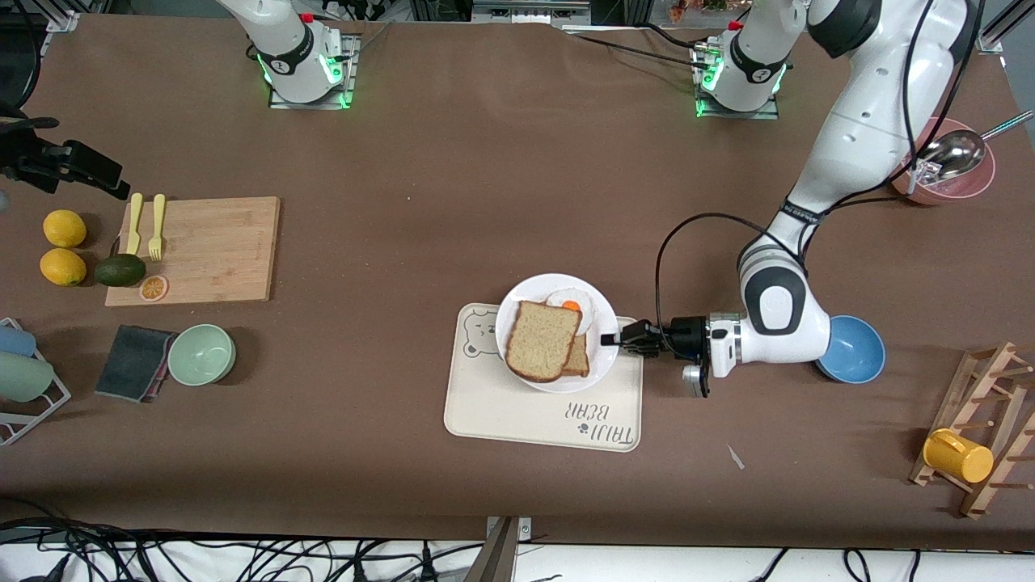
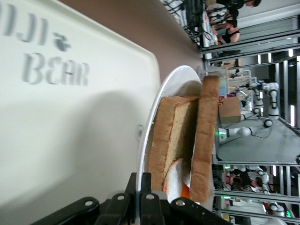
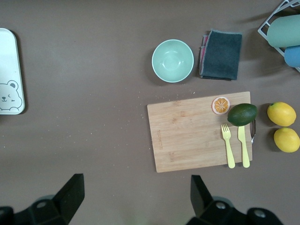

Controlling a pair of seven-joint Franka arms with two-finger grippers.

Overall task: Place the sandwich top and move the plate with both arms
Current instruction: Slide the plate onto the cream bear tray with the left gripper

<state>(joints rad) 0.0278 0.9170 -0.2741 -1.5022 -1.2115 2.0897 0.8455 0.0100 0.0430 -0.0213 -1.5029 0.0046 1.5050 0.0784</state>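
Observation:
The white plate (image 1: 517, 307) is held in the air partly over the cream bear-print tray (image 1: 525, 412). On it the sandwich top (image 1: 540, 341), a pale tan slice, lies over a darker slice (image 1: 580, 361) and a fried egg (image 1: 572, 305). My left gripper (image 1: 612, 339) is shut on the plate's rim at the side toward the left arm's end of the table. The left wrist view shows its fingers pinching the rim (image 2: 145, 171), with the sandwich top (image 2: 206, 136) above the lower slice (image 2: 171, 136). My right gripper (image 3: 136, 180) is open and empty, high over the table near the cutting board (image 3: 199, 131).
Toward the right arm's end lie a wooden cutting board (image 1: 202, 246) with yellow cutlery, an avocado, two lemons, a green bowl (image 1: 202, 354) and a dark cloth. A blue bowl (image 1: 853, 349) sits under the left arm's elbow. A pink bowl with a ladle (image 1: 946, 166) and a mug rack (image 1: 978, 436) stand at the left arm's end.

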